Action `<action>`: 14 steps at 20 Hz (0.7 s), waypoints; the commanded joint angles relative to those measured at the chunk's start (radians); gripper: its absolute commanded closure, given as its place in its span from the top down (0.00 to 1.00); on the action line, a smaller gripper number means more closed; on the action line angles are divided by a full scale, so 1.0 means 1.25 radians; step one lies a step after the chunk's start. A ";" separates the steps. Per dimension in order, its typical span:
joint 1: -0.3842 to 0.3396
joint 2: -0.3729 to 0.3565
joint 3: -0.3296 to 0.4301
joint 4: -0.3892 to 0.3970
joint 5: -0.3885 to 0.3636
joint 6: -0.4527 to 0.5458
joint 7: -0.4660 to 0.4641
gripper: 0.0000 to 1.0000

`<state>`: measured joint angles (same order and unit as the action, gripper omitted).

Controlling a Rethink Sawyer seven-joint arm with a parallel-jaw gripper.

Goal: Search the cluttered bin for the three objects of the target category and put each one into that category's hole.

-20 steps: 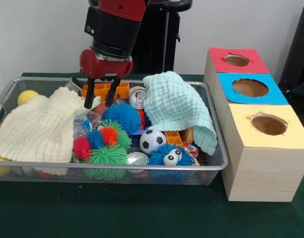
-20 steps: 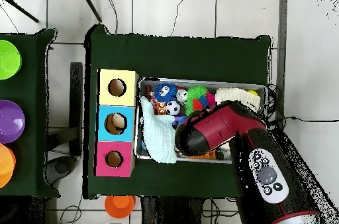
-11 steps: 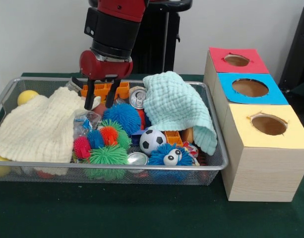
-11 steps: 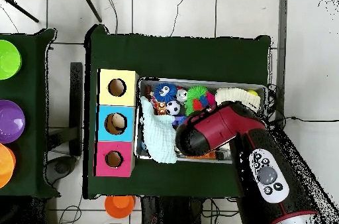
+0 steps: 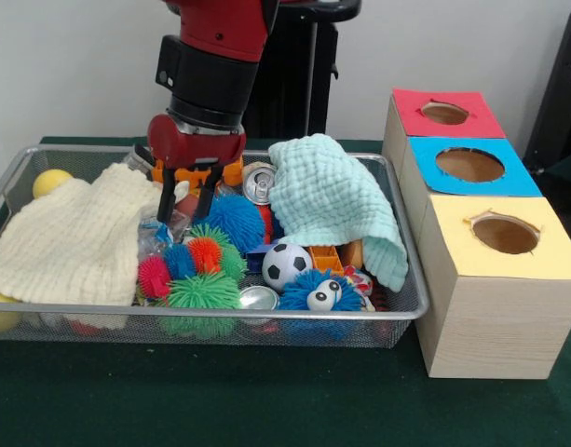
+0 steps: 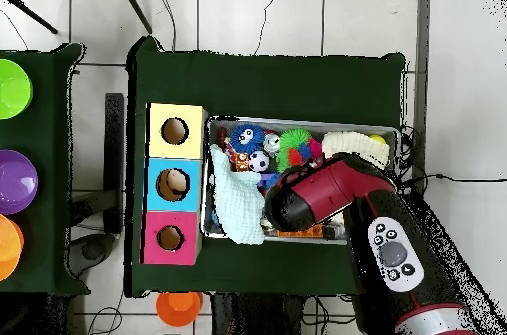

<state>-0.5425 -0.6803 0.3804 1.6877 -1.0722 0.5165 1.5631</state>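
You've got the gripper (image 5: 183, 207) down inside the wire bin (image 5: 401, 307), fingers spread apart with nothing between them — tips sit right at the edge of the cream cloth (image 5: 75, 237), just above the clear plastic wrapper (image 5: 162, 231) and next to the blue spiky ball (image 5: 234, 220). An orange plastic block (image 5: 231, 169) shows just behind the gripper.

The target category isn't marked anywhere, so you can't tell which items count. Candidates in the bin: soda can (image 5: 259, 183) partly under the mint cloth (image 5: 333, 203), soccer ball (image 5: 286, 264), blue fuzzy toy with eyes (image 5: 320, 293), green spiky ball (image 5: 202, 295), yellow ball (image 5: 50, 181) in the far corner.

The three boxes stand beside the bin — red hole (image 5: 444, 113), blue hole (image 5: 469, 165), yellow hole (image 5: 505, 235).

In the overhead view the arm (image 6: 332, 192) covers most of the bin's middle.
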 commanded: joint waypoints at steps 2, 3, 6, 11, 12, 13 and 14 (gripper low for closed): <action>0.034 0.043 -0.061 -0.056 -0.071 -0.019 0.056 1.00; 0.038 0.045 -0.066 -0.059 -0.071 -0.016 0.054 1.00; 0.052 0.053 -0.084 -0.069 -0.074 0.002 0.048 1.00; 0.074 0.059 -0.109 -0.082 -0.069 0.018 0.045 1.00; 0.079 0.061 -0.116 -0.086 -0.068 0.025 0.042 1.00; 0.084 0.065 -0.121 -0.090 -0.066 0.028 0.041 1.00; 0.086 0.070 -0.123 -0.093 -0.060 0.031 0.037 1.00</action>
<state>-0.4527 -0.6399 0.2677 1.6401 -1.0937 0.5148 1.5631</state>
